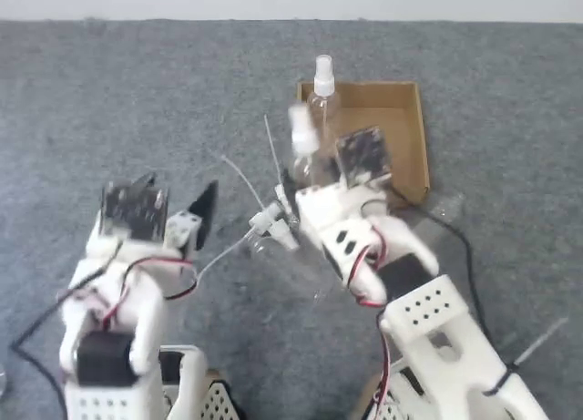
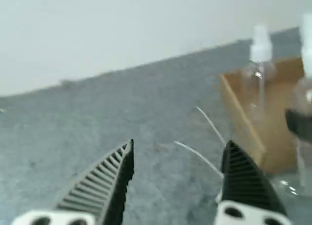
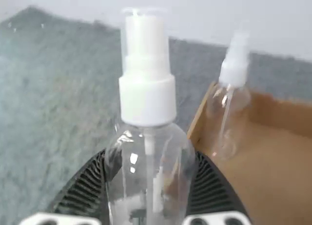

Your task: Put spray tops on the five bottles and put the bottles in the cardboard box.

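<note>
Clear bottle [image 3: 146, 186], white spray top [image 3: 146, 83] on, held by right gripper [image 3: 148, 161]; left gripper [image 2: 179, 147] gapes.

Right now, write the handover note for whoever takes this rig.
Left tool open, empty, above the carpet.
Right tool shut on a capped bottle beside the cardboard box edge, not yet inside.
Done: a second capped bottle stands in the box.
Left: box the gripped one; loose spray tops and a bare bottle lie on the carpet between the arms, to cap and box.
</note>
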### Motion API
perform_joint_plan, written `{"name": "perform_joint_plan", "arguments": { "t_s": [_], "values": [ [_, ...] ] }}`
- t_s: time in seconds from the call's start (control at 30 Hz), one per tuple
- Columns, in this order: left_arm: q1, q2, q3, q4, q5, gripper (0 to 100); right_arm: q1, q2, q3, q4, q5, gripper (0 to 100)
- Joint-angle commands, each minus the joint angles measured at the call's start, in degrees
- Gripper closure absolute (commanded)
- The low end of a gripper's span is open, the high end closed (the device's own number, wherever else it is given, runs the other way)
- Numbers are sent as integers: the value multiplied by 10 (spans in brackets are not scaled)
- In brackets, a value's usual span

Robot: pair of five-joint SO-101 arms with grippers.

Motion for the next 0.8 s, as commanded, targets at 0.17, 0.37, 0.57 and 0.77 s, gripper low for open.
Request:
{"name": "perform_joint_plan", "arguments": {
  "t_s": [0.17,0.37,0.57,0.77],
  "values": [
    [145,-9,-11,4,53,672,19,63,-189,29,-3,992],
    [173,-120,113,-41,49,656,-17,156,-262,30,-3,992],
    [164,-151,183,-88,52,658,-77,157,-316,138,-3,992],
    [162,-151,187,-91,52,659,-86,97,-331,233,-3,992]
  ]
}}
